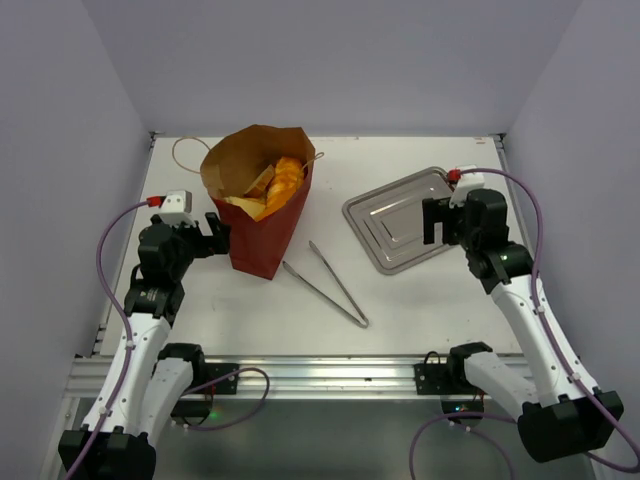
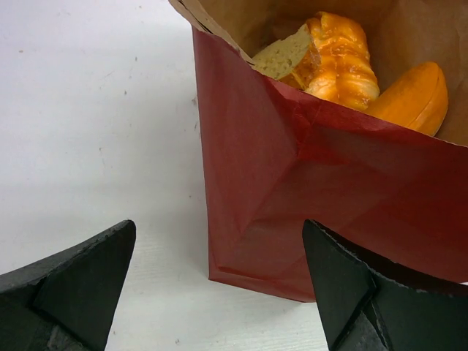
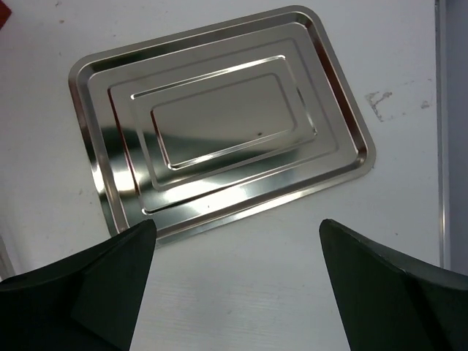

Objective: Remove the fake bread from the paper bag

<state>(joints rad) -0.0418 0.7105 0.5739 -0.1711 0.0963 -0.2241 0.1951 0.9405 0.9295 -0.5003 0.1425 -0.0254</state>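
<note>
Glossy orange-golden toy bread point(image 1: 278, 178) sits inside the upright red paper bag point(image 1: 268, 238); the left claw point(image 1: 213, 232) gapes empty beside it, the right claw point(image 1: 438, 222) likewise over the rectangular steel tray point(image 1: 385, 250). A sideways nudge could topple the light bag

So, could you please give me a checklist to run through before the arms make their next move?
1. Paper bag stands upright, mouth open: ok.
2. Fake bread shows inside the bag, near the top: ok.
3. Left gripper open and empty, facing the bag's red wall: ok.
4. Right gripper open and empty, near the tray: ok.
5. Tray holds nothing: ok.
6. Any pieces buried deeper in the bag: cannot tell.
</note>
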